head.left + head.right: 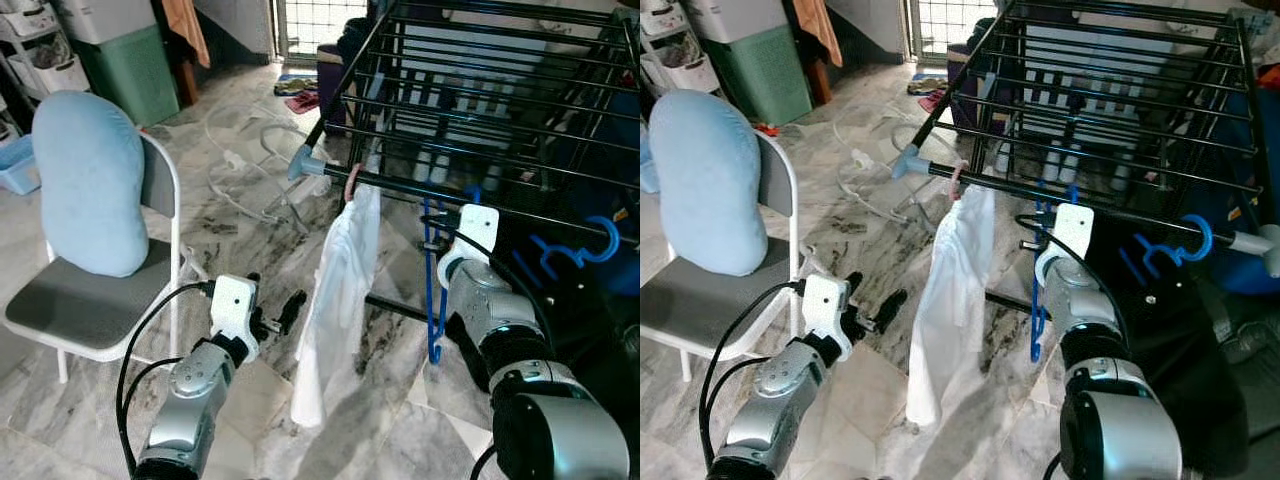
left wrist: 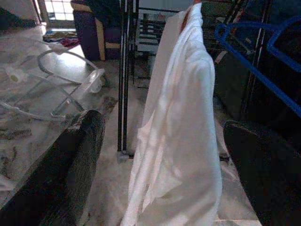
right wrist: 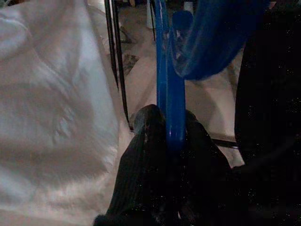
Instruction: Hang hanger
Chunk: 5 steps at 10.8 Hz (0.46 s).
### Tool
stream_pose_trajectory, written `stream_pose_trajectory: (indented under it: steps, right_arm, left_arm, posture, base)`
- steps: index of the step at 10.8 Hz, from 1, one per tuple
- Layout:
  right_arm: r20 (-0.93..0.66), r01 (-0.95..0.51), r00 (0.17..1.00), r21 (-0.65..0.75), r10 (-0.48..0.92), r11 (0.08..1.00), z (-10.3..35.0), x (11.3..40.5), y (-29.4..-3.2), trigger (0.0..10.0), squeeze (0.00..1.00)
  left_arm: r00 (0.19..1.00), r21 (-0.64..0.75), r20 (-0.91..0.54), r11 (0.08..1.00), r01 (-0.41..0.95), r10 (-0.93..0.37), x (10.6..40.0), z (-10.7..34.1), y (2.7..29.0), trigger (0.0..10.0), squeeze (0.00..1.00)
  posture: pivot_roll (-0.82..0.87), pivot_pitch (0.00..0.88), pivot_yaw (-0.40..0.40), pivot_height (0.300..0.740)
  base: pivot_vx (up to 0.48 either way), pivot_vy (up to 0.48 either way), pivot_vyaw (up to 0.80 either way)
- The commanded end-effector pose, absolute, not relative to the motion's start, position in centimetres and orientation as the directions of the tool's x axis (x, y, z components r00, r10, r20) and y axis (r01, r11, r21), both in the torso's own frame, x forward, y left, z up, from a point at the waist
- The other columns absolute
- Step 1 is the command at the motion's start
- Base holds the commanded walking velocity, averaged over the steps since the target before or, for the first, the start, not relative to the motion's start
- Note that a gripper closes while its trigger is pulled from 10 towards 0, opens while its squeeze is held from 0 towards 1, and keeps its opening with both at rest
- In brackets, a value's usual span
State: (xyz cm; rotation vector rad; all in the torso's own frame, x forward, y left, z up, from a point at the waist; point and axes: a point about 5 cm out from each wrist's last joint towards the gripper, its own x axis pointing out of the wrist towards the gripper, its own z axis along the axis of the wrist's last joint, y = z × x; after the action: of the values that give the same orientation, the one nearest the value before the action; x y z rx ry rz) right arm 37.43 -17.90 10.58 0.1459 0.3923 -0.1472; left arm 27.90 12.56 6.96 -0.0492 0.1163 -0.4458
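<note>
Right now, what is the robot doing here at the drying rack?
The robot is hanging laundry hangers on a black drying rack. Its right gripper is shut on a blue hanger, held up beside the rack's front rail. A white garment already hangs from that rail on the robot's left of the blue hanger. The left gripper is open and empty, pointing at the garment. Another blue hanger hooks the rail farther right.

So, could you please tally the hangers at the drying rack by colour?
Blue hangers: 2 (one held in the right hand, one on the drying rack)
Pink hangers: 1, carrying the white garment
Total: 3
</note>
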Motion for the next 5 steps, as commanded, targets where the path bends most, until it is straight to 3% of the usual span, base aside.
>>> stream_pose_trajectory:
  steps: [1, 3, 4, 5]
  right_arm:
    - [-0.43, 0.177, 0.897, 0.126, -0.107, 0.976, 9.7, 37.1, -17.6, 10.0, 0.0]
    - [-0.449, 0.186, 0.887, 0.135, -0.107, 0.973, 8.5, 36.4, -17.6, 10.0, 0.0]
    - [-0.442, 0.186, 0.892, 0.157, -0.1, 0.97, 8.2, 36.3, -17.7, 10.0, 1.0]
    - [-0.425, 0.18, 0.898, 0.12, -0.113, 0.976, 8.3, 36.2, -18.0, 10.0, 1.0]
  left_arm:
    - [0.894, -0.05, -0.099, 0.899, 0.435, -0.438, 27.9, 7.3, 12.7, 10.0, 0.0]
    - [0.892, -0.049, -0.103, 0.898, 0.437, -0.44, 27.9, 7.3, 12.7, 10.0, 0.0]
    - [0.89, -0.049, -0.104, 0.896, 0.441, -0.444, 27.9, 7.3, 12.6, 10.0, 0.0]
    - [0.889, -0.049, -0.104, 0.895, 0.444, -0.447, 28.0, 7.3, 12.5, 10.0, 0.0]
  posture:
    - [-0.05, 0.059, 0.016, 0.74]
    - [-0.05, 0.053, 0.019, 0.74]
    - [-0.06, 0.051, 0.02, 0.74]
    - [-0.06, 0.048, 0.018, 0.74]
  base:
    - [0.0, 0.0, 0.0]
    - [0.0, 0.0, 0.0]
    - [0.0, 0.0, 0.0]
    - [0.0, 0.0, 0.0]
